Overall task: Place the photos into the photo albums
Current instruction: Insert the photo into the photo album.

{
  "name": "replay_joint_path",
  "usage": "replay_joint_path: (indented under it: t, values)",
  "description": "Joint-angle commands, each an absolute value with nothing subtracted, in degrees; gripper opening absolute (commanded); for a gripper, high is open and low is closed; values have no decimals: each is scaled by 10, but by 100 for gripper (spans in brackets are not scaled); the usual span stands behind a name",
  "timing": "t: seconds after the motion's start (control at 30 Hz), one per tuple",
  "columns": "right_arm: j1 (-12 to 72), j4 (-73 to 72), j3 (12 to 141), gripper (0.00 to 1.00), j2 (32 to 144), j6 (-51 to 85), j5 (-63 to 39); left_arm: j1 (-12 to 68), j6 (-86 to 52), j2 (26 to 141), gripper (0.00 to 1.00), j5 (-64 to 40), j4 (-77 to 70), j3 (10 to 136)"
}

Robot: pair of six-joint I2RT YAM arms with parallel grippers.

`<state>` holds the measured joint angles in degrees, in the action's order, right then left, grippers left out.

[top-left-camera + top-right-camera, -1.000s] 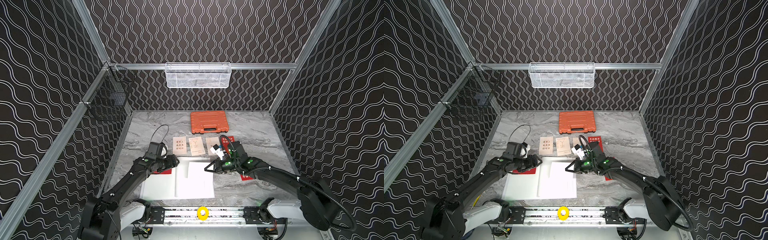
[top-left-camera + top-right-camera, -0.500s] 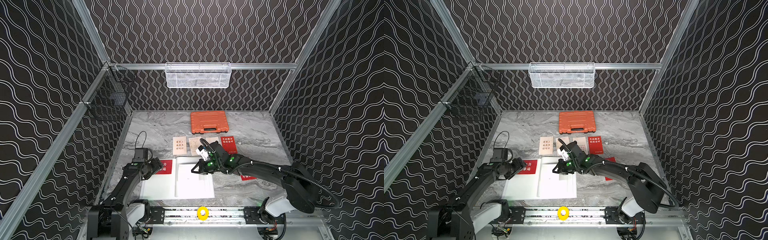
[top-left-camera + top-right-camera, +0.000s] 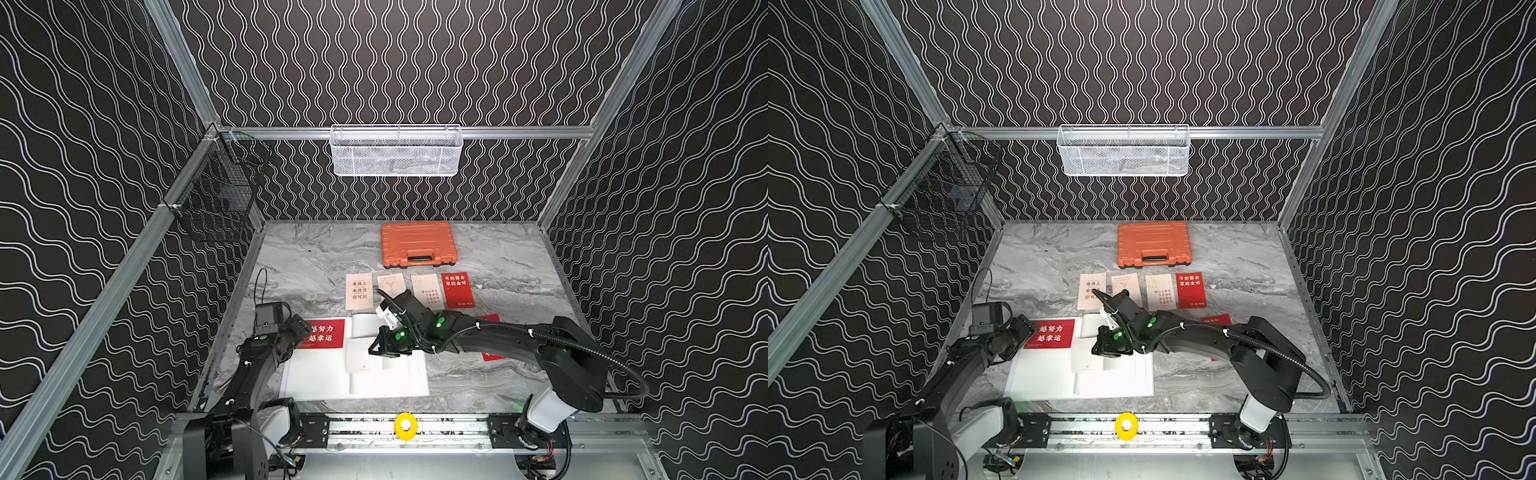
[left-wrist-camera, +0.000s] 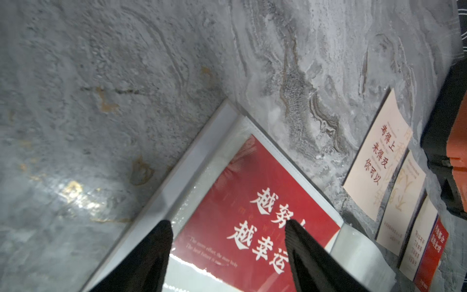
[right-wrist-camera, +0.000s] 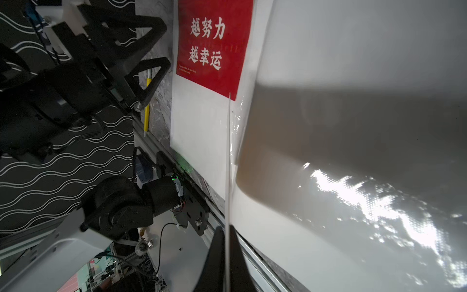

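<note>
White album (image 3: 316, 376) is lying beneath both tools | your right gripper (image 3: 372, 350) is pinching a cream photo (image 3: 360, 353) over it | your left gripper (image 4: 227, 222) is hovering, jaws apart, above the red photo (image 4: 235, 182) | loose photos (image 3: 358, 291) are lying beyond them.

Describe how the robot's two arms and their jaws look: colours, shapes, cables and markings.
Both the left arm and the right arm are black, jointed tubes, each with a white base segment. A ribbed black hose runs along the right arm, whose wrist shows green lights; a thin black cable loops at the left wrist. The jaws are black, tapering, open triangular frames.
</note>
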<state>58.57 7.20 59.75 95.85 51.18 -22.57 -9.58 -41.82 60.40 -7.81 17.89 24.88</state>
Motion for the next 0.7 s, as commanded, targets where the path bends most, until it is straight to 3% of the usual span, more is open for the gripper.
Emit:
replay_joint_path:
  t: [0.0,0.33,0.67]
  values:
    - [592,101,606,0,959,516,-192,-106,-408,617,75,-93,142,246]
    - [610,177,639,0,971,500,-148,-113,-410,654,74,-121,93,230]
    - [614,189,636,0,990,495,-165,-113,-408,650,74,-124,88,225]
